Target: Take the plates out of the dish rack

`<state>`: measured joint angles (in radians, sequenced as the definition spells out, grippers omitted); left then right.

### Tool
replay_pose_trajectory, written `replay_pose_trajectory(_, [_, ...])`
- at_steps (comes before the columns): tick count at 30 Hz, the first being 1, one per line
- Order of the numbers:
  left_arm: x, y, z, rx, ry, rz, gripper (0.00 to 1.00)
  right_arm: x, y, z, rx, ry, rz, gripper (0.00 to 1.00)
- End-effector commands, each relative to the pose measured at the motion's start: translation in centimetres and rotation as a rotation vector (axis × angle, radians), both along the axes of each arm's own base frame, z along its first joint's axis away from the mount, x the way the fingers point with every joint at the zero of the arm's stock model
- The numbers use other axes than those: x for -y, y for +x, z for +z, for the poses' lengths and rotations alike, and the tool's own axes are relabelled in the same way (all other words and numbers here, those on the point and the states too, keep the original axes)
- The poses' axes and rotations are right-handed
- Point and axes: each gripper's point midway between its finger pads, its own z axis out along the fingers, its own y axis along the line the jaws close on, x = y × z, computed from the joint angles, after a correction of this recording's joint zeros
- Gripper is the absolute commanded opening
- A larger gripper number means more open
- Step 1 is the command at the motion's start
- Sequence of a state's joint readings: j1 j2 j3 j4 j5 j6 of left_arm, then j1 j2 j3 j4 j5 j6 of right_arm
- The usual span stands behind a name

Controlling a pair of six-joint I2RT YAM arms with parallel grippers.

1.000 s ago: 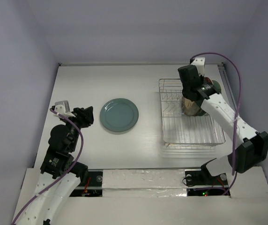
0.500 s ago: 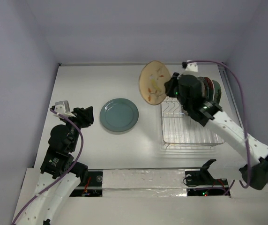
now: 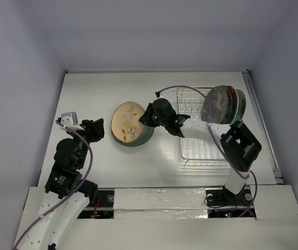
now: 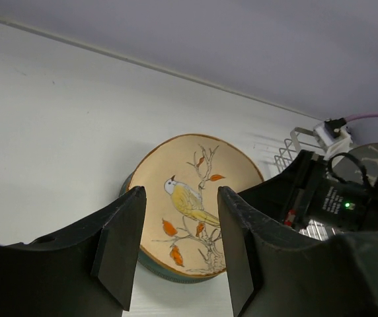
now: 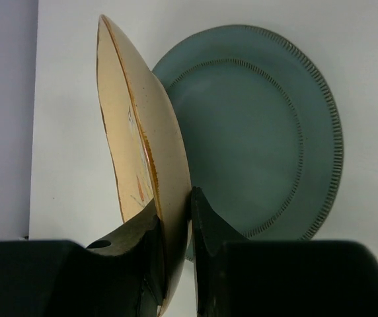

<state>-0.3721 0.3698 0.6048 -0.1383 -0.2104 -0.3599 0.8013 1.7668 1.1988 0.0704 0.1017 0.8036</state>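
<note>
Right wrist view: right gripper (image 5: 174, 214) pinches the tan plate (image 5: 143, 132) by its rim, tilted over the teal plate (image 5: 255, 132), left of the rack (image 3: 206, 148). Other plates (image 3: 223, 104) stand at its far end. Left gripper (image 4: 180, 251) spread, near left.

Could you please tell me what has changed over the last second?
The right gripper took the tan bird plate out of the dish rack, lifted it and carried it left; it now holds it tilted over the teal plate, jaws shut on its rim. The left gripper, the teal plate and the other plates in the rack stayed put.
</note>
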Motion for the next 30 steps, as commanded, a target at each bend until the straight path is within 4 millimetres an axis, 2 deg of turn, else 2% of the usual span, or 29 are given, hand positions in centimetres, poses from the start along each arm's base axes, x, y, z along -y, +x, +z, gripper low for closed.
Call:
replay_pose_trajectory(1, [0.1, -0.1, 1.2, 0.036, -0.012, -0.007, 0.44, -3.7, 2.0, 9.8, 0.159, 0.346, -0.018, 0.0])
replay_pose_trajectory(4, [0.1, -0.1, 1.3, 0.04, -0.015, -0.007, 0.44, -3.9, 2.2, 6.8, 0.118, 0.322, -0.033, 0.03])
replay_pose_trajectory(8, [0.1, -0.2, 1.4, 0.041, -0.015, -0.007, 0.45, -3.6, 2.1, 4.7, 0.086, 0.323, -0.052, 0.09])
replay_pose_trajectory(13, [0.1, -0.2, 1.5, 0.046, -0.017, -0.007, 0.45, -2.8, 1.6, 2.2, 0.058, 0.29, -0.066, 0.28])
replay_pose_trajectory(17, [0.0, -0.3, 1.5, 0.047, -0.019, -0.007, 0.45, -2.2, 0.8, -0.1, 0.023, 0.229, -0.057, 0.4])
replay_pose_trajectory(20, [0.0, -0.3, 1.5, 0.047, -0.019, -0.007, 0.45, -2.0, 0.1, -1.7, 0.006, 0.163, -0.035, 0.54])
replay_pose_trajectory(21, [0.0, -0.3, 1.5, 0.047, -0.019, -0.007, 0.45, -1.7, -0.1, -2.1, -0.001, 0.141, -0.033, 0.61])
replay_pose_trajectory(24, [0.1, -0.3, 1.5, 0.048, -0.02, -0.007, 0.45, -1.0, -0.6, -3.0, -0.001, 0.072, -0.037, 0.72])
replay_pose_trajectory(28, [0.1, -0.3, 1.5, 0.048, -0.02, -0.007, 0.45, 0.3, -0.7, -3.4, 0.011, -0.052, -0.048, 0.83])
replay_pose_trajectory(29, [0.0, -0.3, 1.7, 0.054, -0.022, -0.007, 0.45, 0.2, -0.8, -3.2, 0.028, -0.079, -0.038, 0.85])
replay_pose_trajectory(30, [0.0, -0.3, 1.7, 0.056, -0.022, -0.007, 0.45, 0.7, -1.0, -3.8, 0.01, -0.122, -0.035, 0.86])
